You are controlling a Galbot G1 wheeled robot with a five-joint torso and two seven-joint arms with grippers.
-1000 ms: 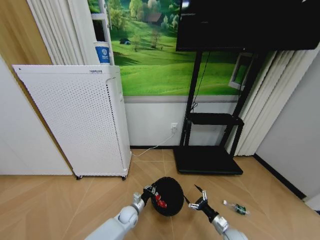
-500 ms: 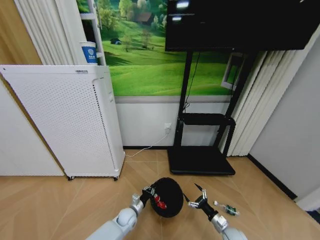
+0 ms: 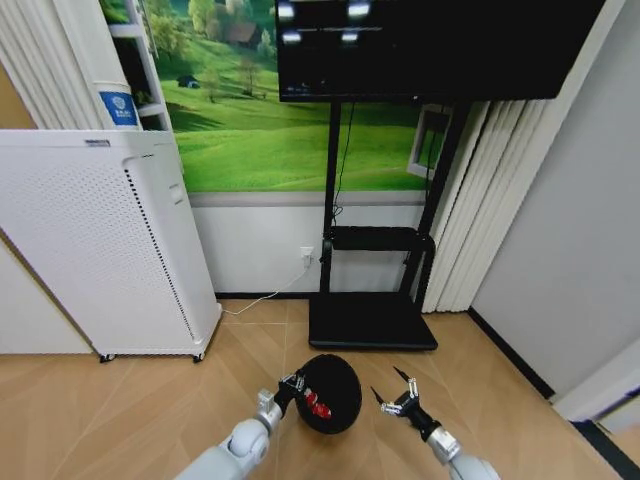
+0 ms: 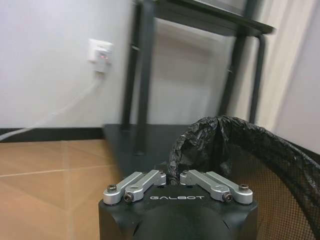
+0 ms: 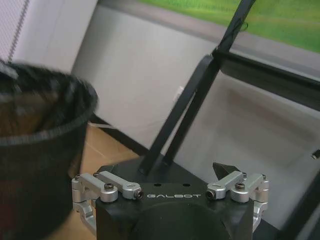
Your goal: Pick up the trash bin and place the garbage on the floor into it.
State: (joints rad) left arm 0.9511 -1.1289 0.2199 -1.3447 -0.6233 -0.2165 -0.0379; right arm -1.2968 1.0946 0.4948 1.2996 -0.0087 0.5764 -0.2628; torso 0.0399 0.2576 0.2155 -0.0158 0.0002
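The trash bin [image 3: 335, 385], a small black round mesh basket with a black liner, hangs low in front of me with its mouth tilted toward me. My left gripper [image 3: 291, 384] is shut on its rim, and the left wrist view shows the closed gripper [image 4: 172, 176] pinching the crumpled liner edge of the trash bin [image 4: 235, 145]. Red garbage [image 3: 318, 403] lies inside the bin. My right gripper [image 3: 390, 388] stands open just right of the bin with nothing in it. The right wrist view has the trash bin [image 5: 35, 150] close beside the right gripper [image 5: 170, 172].
A tall white perforated appliance [image 3: 100, 250] stands at the left on casters. A black TV stand [image 3: 370, 325] with a flat base sits against the wall behind the bin. A grey wall [image 3: 560, 250] closes the right side. A wall socket [image 4: 101, 54] has a white cable.
The whole picture has slid left, so the camera has turned right. Both arms keep their pose with the bin. The slim green-and-white piece on the floor at the right has left view.
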